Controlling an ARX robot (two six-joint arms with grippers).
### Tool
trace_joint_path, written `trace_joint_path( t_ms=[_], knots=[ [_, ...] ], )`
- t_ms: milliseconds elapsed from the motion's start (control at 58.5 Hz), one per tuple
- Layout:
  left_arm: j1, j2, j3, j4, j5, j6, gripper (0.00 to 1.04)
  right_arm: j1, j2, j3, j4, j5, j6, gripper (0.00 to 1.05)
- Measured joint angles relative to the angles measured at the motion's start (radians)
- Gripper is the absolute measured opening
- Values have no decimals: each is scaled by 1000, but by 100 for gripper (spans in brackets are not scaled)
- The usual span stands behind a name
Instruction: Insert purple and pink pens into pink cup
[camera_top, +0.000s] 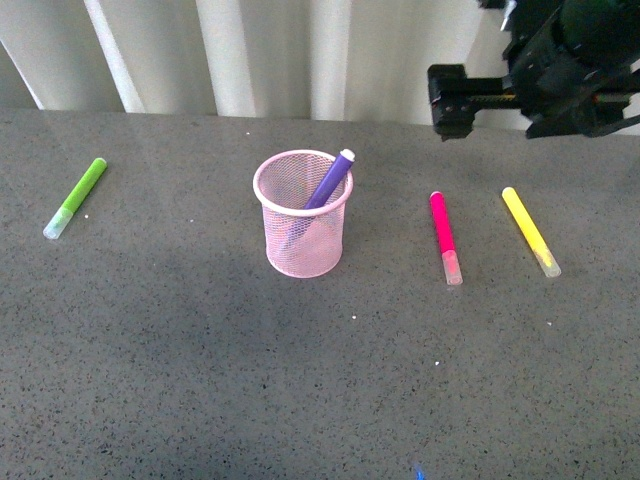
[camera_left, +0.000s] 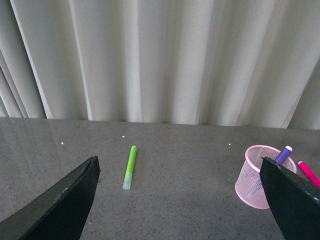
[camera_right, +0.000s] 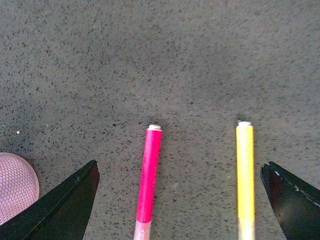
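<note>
- Front view first: the pink cup (camera_top: 300, 245) stands upright near the middle of the grey speckled table (camera_top: 200, 380)
- the purple pen (camera_top: 330, 178) is already inside it, leaning on the rim at the cup's right rear, with its end poking out over the top; I can make out the rest of the barrel through the mesh
- the pink pen (camera_top: 444, 238) is out on the table, lying flat to the right of the cup and clearly apart from it, pale cap end toward me
- the only thing crowding it is the yellow marker (camera_top: 529, 230), lying a bit further right at a slight slant, with a gap between the two, not touching
- the green marker (camera_top: 76, 197) is way over on the left, well apart from everything else
- the right gripper (camera_right: 178, 164) hangs in the air at the top right of the front view; on its wrist cam the two black fingers (camera_right: 60, 210) are spread wide and empty, and both the pink pen and the yellow marker sit in the gap between them, with a slice of the cup at the picture's edge
- I only get the left gripper (camera_left: 178, 159) on its own wrist cam: jaws wide apart, holding nothing, looking across the table at the green marker and the cup
- a pale pleated curtain (camera_top: 260, 50) runs along the back
- a tiny blue speck (camera_top: 419, 472) sits at the near edge, and I can't tell what it is
</note>
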Motion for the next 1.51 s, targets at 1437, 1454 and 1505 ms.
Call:
trace_joint_path(
  t_ms=[1437, 1454, 1505],
  knots=[
    [0, 0, 0, 0, 0, 0, 98, 11, 306, 106, 137, 24, 116, 60],
    [0, 0, 0, 0, 0, 0, 98, 10, 306, 106, 137, 23, 116, 57],
    [0, 0, 0, 0, 0, 0, 98, 8, 306, 106, 137, 23, 116, 50]
  ],
)
